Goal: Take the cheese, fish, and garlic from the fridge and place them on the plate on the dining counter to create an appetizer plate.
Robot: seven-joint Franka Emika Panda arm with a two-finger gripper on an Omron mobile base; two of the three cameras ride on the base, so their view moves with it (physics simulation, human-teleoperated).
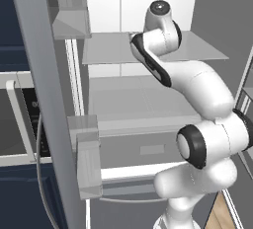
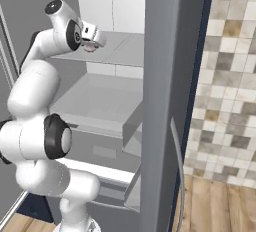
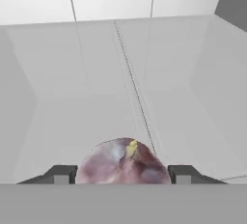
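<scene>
The garlic [image 3: 123, 162] is showing mottled pinkish-white, papery-looking skin. The fridge [image 1: 148, 99] shelves are looking smooth, matt grey. The floor [image 2: 215, 203] is appearing as wood planks.

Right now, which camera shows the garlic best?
The hand view: the garlic sits large between the end effector fingertips. The right base view shows just a pinkish speck; in the left base view the arm hides it.

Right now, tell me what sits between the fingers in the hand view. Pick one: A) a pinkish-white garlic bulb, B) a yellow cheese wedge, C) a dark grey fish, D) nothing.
A: the garlic, a rounded pinkish-white bulb with a pointed top, sits between the two dark fingers over a pale shelf of the fridge.
</scene>
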